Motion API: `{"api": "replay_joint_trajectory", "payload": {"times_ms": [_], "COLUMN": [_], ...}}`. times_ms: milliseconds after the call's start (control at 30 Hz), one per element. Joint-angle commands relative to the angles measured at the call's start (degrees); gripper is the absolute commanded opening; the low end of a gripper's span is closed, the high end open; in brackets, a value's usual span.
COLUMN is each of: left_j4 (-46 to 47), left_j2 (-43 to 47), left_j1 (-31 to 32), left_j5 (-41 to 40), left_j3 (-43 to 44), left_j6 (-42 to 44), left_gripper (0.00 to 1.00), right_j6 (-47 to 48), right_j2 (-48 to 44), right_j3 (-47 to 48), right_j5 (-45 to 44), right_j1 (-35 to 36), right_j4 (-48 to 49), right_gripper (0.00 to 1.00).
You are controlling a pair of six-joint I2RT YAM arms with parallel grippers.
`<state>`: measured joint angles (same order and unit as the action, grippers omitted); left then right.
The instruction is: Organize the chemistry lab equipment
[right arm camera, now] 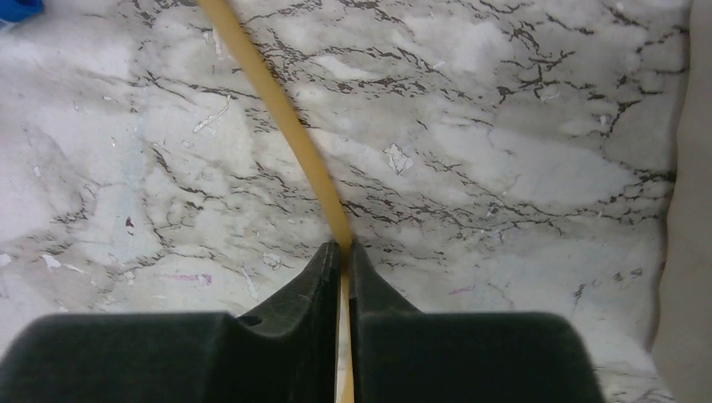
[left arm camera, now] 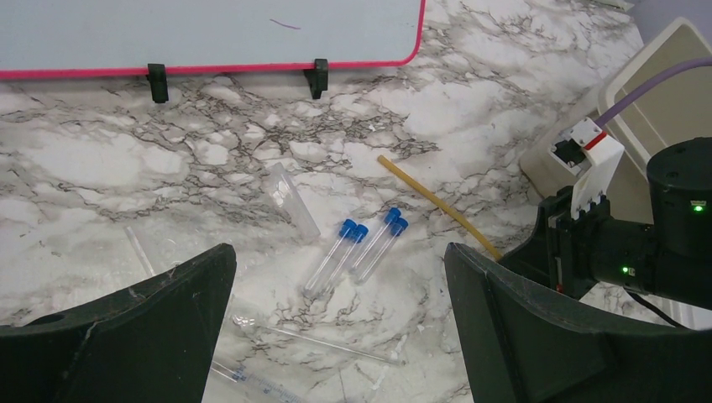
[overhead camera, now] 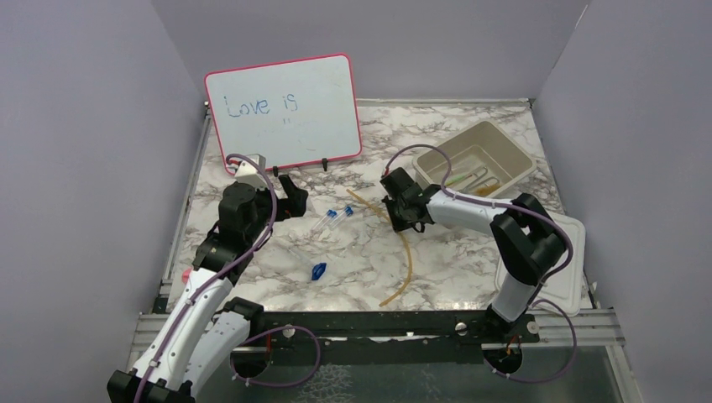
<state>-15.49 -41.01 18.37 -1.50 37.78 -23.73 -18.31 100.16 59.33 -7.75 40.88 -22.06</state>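
Grey-veined white marble table (overhead camera: 470,155), boxed in by lavender wall panels (overhead camera: 84,126) at 9, 12 and 3 o'clock. Pink-framed rectangular whiteboard (overhead camera: 285,109) stands on black feet at 11 o'clock. Beige rectangular plastic tub (overhead camera: 483,126) sits angled at 1 o'clock, and its flat beige lid (overhead camera: 567,277) lies at 4 o'clock by the table's right edge, partly under the right arm (overhead camera: 520,243). Right gripper (right arm camera: 344,248) is mid-table, just off the tub's 9 o'clock corner. Its jaws are pinched almost together on the long amber rubber hose (overhead camera: 408,264), which passes straight through the narrow gap. Can't tell whether the hose is lifted at the grip. One hose end lies toward 10 o'clock of that gripper, the other toward 7 o'clock, short of the near edge. Bare marble between hose and tub wall in the right wrist view. Left gripper (left arm camera: 337,252) is at 10 o'clock, near the whiteboard's feet, jaws spread wide, gripping nothing. Four clear plastic tubes with blue caps (left arm camera: 353,252) lie in two pairs on the marble between its fingers, 9 o'clock of the hose, apart from it. Thin wire tongs (overhead camera: 483,178) and green-tipped stick (overhead camera: 458,179) are inside the tub. Small blue piece (overhead camera: 319,270) lies at 6 o'clock of the tubes, open marble around it.
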Motion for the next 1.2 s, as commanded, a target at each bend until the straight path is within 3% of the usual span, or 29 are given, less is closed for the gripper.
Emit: {"api": "replay_joint_trajectory", "payload": {"times_ms": [0, 167, 533, 933, 1167], "left_j4": [1.5, 1.5, 1.5, 1.5, 1.4], "left_j2": [0.3, 0.5, 0.8, 1.4, 1.6], "left_j1": [-0.3, -0.2, -0.3, -0.3, -0.3], "left_j5": [0.9, 0.8, 0.8, 0.9, 1.1], "left_j3": [-0.2, -0.3, -0.4, -0.3, -0.4], "left_j6": [0.5, 0.5, 0.4, 0.4, 0.3], "left_gripper": [0.97, 0.97, 0.97, 0.97, 0.97], "right_j6": [0.6, 1.4, 8.0, 14.0, 16.7], "right_j2": [3.7, 0.8, -15.2, -17.8, -18.0], "right_j3": [0.4, 1.6, 10.6, 22.5, 26.7], "right_j5": [-1.8, -4.8, -15.5, -21.2, -19.0], "right_j1": [0.2, 0.2, 0.3, -0.5, -5.9], "right_j4": [-0.6, -0.9, -3.3, -3.4, -0.4], "right_gripper": [0.03, 0.01, 0.01, 0.01, 0.01]}}
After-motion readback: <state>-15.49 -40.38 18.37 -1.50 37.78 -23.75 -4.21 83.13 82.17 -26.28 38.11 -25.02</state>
